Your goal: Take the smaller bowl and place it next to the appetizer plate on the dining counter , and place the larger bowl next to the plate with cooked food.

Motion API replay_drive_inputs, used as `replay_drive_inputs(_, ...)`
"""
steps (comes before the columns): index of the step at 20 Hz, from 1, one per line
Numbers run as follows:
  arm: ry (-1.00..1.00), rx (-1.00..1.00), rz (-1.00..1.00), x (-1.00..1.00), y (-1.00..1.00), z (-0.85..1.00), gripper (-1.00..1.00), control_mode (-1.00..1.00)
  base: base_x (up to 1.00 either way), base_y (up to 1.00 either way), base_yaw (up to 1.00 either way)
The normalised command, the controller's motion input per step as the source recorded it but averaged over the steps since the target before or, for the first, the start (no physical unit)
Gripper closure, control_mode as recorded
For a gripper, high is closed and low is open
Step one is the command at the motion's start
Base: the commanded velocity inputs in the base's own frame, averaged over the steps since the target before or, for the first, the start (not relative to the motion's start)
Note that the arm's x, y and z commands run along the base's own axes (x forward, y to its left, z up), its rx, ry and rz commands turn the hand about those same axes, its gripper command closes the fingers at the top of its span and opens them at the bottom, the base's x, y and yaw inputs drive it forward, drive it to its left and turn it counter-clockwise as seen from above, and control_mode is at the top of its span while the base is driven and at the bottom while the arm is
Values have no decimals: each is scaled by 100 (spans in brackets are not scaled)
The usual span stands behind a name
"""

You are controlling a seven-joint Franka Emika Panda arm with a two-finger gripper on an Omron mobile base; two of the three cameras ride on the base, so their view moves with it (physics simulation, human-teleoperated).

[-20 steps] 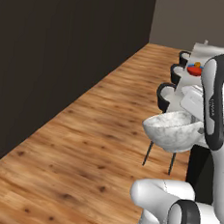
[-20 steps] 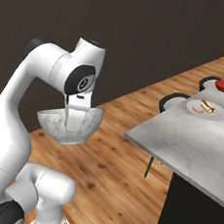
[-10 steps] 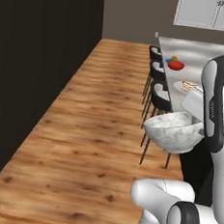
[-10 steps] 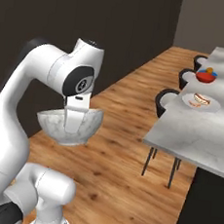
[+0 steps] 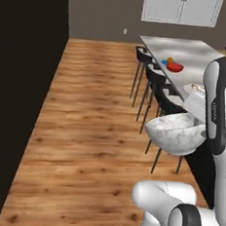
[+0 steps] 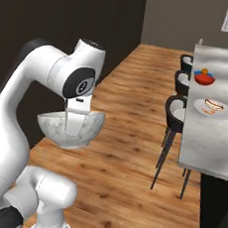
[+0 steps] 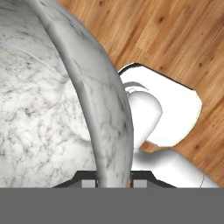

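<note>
My gripper (image 6: 74,122) is shut on the rim of the larger bowl (image 6: 59,128), a deep grey-white marbled one, and holds it upright above the wood floor. In the hand view that rim (image 7: 103,109) runs down between the fingertips of the gripper (image 7: 114,178). From the left base view the bowl (image 5: 174,133) hangs just off the near end of the dining counter (image 5: 189,49). On the counter lie the plate with cooked food (image 6: 212,107), and farther back the smaller bowl (image 6: 204,80), red, beside the blue appetizer plate (image 5: 165,62).
Black stools (image 6: 177,112) line the counter's near side, toward the open wood floor (image 5: 93,132). A dark wall (image 5: 20,76) runs along the left. White cabinet doors (image 5: 181,8) stand at the far end.
The whole picture has swung as the base moved, so the counter now runs straight ahead and more of it shows. The marbled bowl stays in the gripper in the same pose.
</note>
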Motion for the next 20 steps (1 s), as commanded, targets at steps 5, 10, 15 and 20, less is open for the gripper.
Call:
replay_drive_inputs(5, 0, 0, 0, 0, 0, 0, 100, 100, 99, 94, -57)
replay_drive_inputs(10, 0, 0, 0, 0, 0, 0, 100, 100, 80, 78, -66)
replay_drive_inputs(15, 0, 0, 0, 0, 0, 0, 100, 100, 63, 67, -70)
replay_drive_inputs(20, 0, 0, 0, 0, 0, 0, 100, 100, 55, 77, -65)
